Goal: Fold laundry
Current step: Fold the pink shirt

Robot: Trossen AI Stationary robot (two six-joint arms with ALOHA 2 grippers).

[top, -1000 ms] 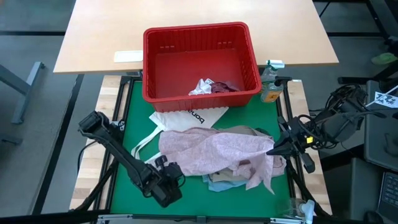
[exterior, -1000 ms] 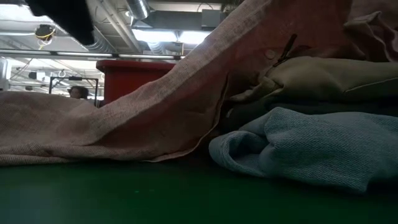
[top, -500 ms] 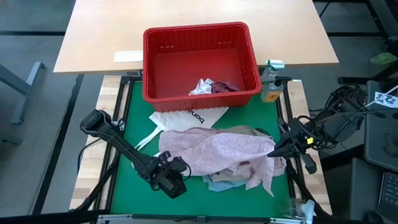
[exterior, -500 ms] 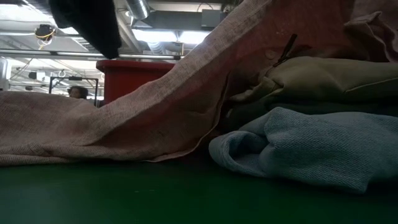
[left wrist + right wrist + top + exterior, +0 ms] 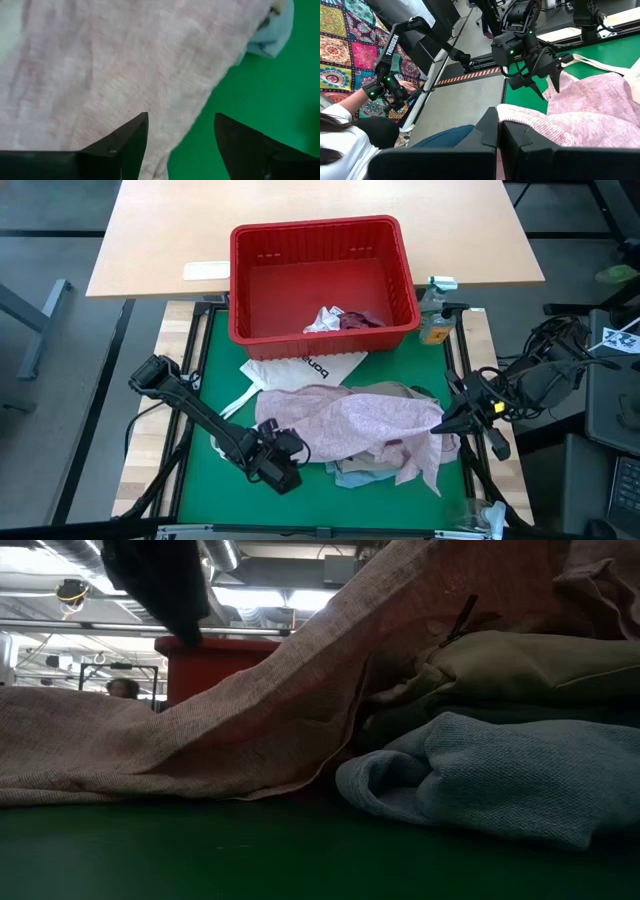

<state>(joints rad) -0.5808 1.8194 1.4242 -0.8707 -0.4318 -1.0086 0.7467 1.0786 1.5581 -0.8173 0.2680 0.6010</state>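
Observation:
A mottled pink garment [image 5: 350,420] lies spread over a pile with a beige piece [image 5: 520,665] and a light blue piece [image 5: 500,775] beneath it on the green mat. My right gripper [image 5: 437,422] is shut on the pink garment's right edge, raised above the mat. My left gripper [image 5: 288,448] stands open just above the left part of the pink garment's near edge [image 5: 165,160], with the fingers [image 5: 132,137] on either side of that edge. I see no touch there. My right gripper pinches the pink garment's right edge [image 5: 520,117] between its two fingers, coming from the table's right side and slanting slightly down. The held edge is lifted, and the cloth slopes down from it to the pile and the mat [image 5: 150,740].
A red slotted basket [image 5: 320,240] stands at the far edge with a white and a maroon piece inside. A white tote bag [image 5: 300,368] lies between the basket and the pile. A spray bottle [image 5: 433,315] stands at the far right. A person [image 5: 350,130] sits beyond the table.
My left gripper has moved toward the table's right and far side and now stands at the left part of the pink garment's near edge. The garment and my right gripper have kept still.

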